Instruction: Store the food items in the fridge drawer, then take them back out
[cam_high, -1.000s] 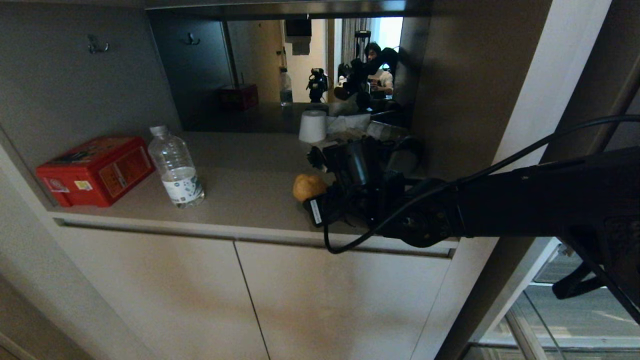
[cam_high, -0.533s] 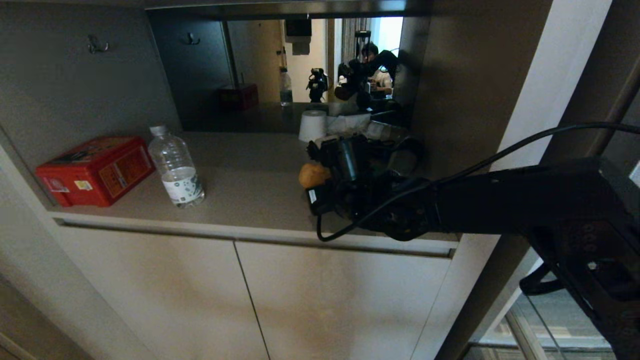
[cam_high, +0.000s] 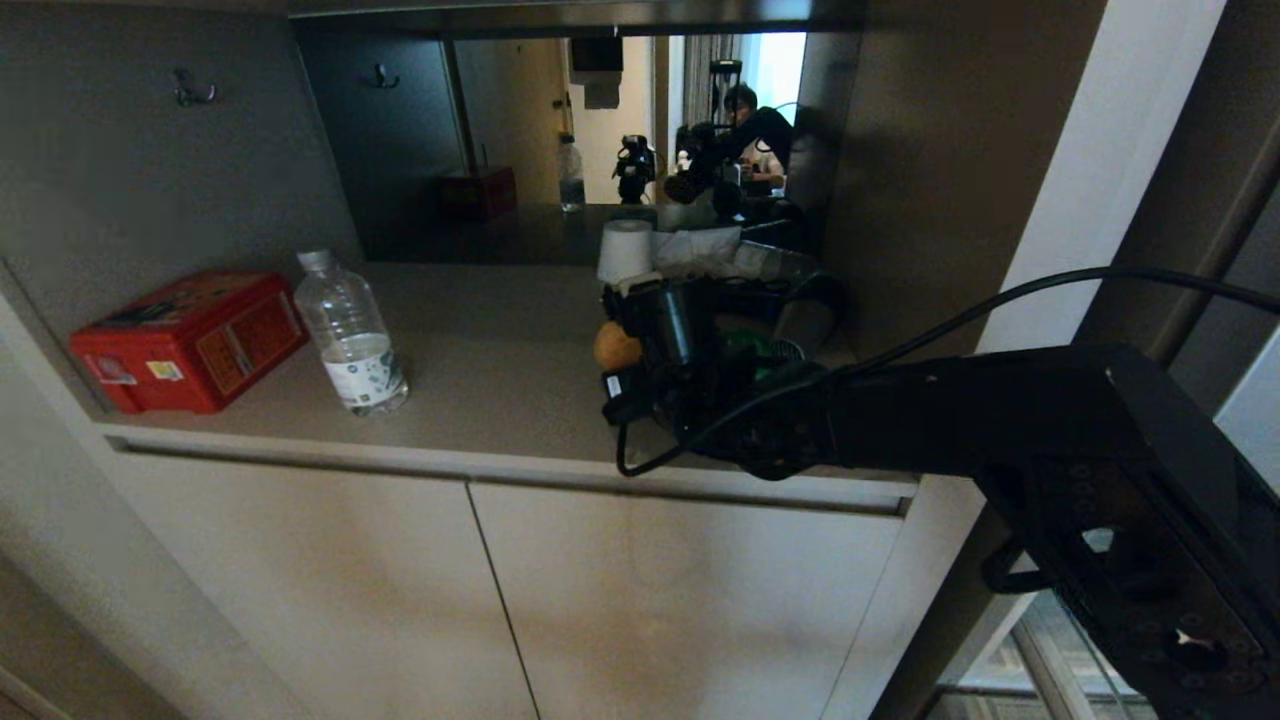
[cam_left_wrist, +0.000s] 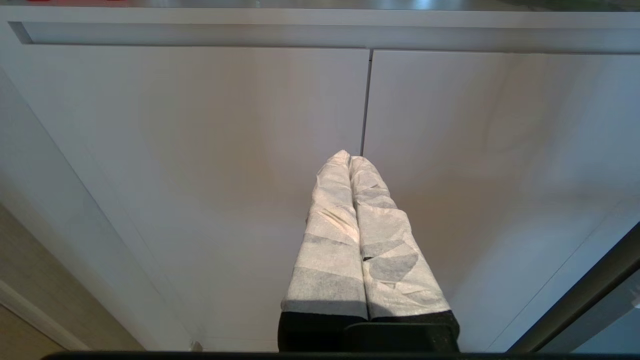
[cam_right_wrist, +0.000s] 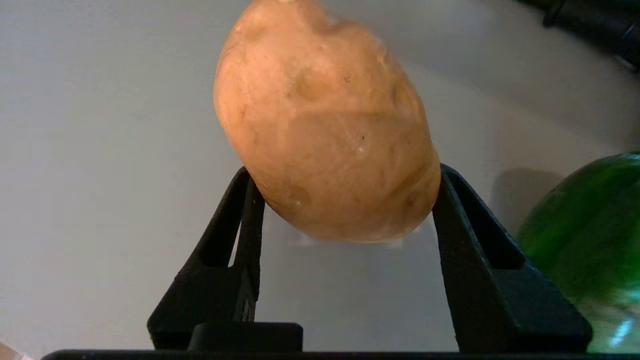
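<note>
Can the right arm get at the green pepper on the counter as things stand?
Probably not yet. The right tool is already shut on the tan oval potato, so it has no free grip. The glossy dark-green bell pepper sits just beside it on the beige counter, unobstructed once the potato is set down.

We face a grey-beige bench (cam_high: 480, 370) recessed in a niche, with two pale cabinet doors (cam_high: 400, 600) beneath its front edge. A mirror (cam_high: 560, 140) backs the niche, reflecting a bright doorway. Two metal hooks (cam_high: 193, 90) hang on the left wall. Lighting is dim.
</note>
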